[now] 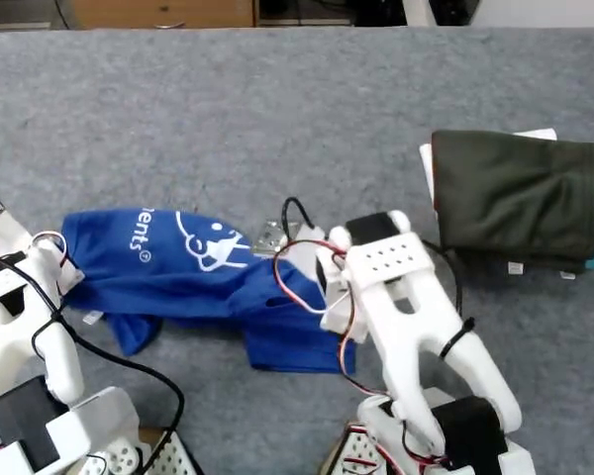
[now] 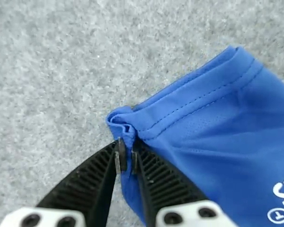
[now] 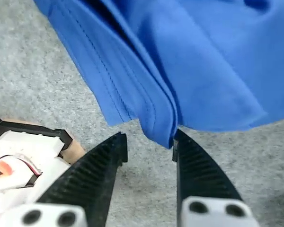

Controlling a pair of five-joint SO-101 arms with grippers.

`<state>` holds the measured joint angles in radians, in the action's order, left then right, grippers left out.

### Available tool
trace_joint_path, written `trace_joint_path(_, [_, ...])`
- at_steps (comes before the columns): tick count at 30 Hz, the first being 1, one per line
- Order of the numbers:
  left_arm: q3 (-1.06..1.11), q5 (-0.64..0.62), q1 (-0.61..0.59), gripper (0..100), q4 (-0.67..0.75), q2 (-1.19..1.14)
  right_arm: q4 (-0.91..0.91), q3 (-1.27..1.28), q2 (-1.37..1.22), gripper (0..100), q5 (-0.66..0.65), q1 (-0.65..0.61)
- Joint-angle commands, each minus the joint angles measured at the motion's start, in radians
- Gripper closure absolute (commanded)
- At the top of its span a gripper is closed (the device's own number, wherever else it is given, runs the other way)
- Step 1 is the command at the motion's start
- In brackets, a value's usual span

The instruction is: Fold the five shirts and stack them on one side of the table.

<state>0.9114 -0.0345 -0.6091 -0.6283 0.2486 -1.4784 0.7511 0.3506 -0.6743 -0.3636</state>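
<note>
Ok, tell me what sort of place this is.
Probably a robotics lab bench, not a home: a table covered in grey felt, a white arm with bare wiring, and a blue shirt plus a folded stack as practice laundry.

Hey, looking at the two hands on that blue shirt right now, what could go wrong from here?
The left hand pinches just a small nub of hem on the blue shirt, so it might slip out. The right hand is open with the layered corner close against one finger; closing could miss some layers.
</note>
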Motion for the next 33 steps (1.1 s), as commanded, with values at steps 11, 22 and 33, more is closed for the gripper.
trace_joint_path(11, [-0.038,0.008,0.006,98,0.005,-0.001,0.017,-0.048,0.031,90.3,0.08,-0.002])
trace_joint_path(22, [-0.038,0.008,0.005,98,0.005,-0.001,0.017,-0.042,0.03,93.5,0.077,0.001])
trace_joint_path(33, [-0.037,0.011,0.003,98,0.005,-0.001,0.017,-0.042,0.03,85.9,0.078,0.001])
